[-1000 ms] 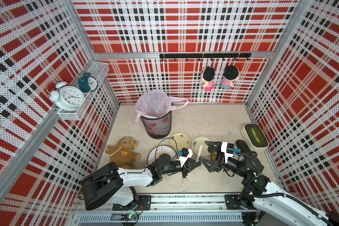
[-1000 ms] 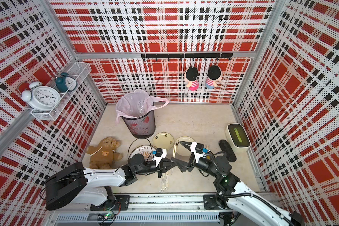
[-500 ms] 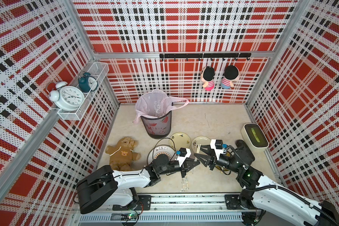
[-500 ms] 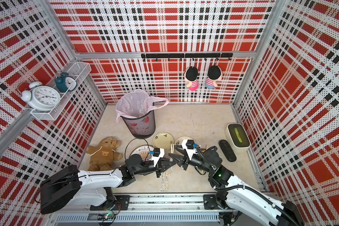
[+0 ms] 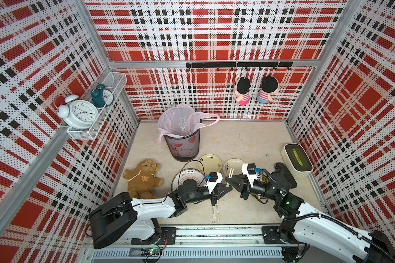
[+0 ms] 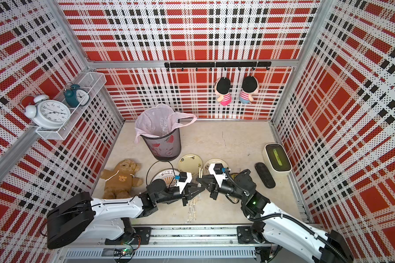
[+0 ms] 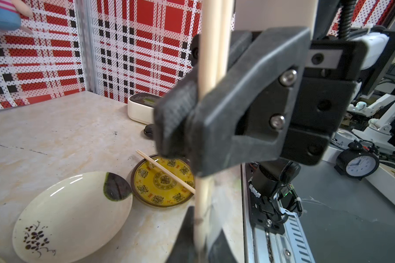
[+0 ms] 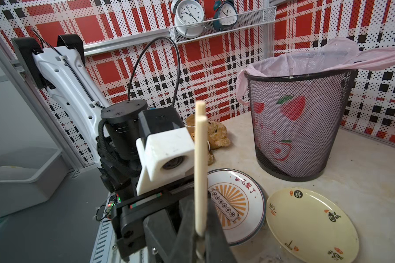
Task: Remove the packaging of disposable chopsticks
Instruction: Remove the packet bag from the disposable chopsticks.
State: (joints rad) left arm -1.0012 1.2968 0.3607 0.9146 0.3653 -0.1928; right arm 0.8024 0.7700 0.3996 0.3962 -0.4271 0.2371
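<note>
While the two arms meet almost tip to tip, your right claw (image 5: 228, 180) is clamped shut on the disposable chopsticks (image 8: 200, 173). They are a bare, pale pair sticking out past its jaws, one stick reaching a little further than its twin. Just beside it, your left claw (image 5: 226, 190) flanks the other end of the same pair. That end is blurred, so you cannot tell whether its jaws grip or stand free. A faint clear film there is probably the packaging (image 7: 212, 200).

Nearer the arm bases than the claws, more wrapped pairs (image 5: 215, 211) lie on the tabletop (image 5: 237, 136). Beyond the claws sits a cream plate (image 5: 209, 162), and further beyond it the mesh bin (image 5: 183, 149).

The risks, as a judgement:
- The right claw holds only a short stretch, so a tug on the sleeve could swing the sticks or drag them out.
- The uneven ends suggest one stick may slide free and drop.
- With the claws this close, a careless pull could knock their fingers together.
</note>
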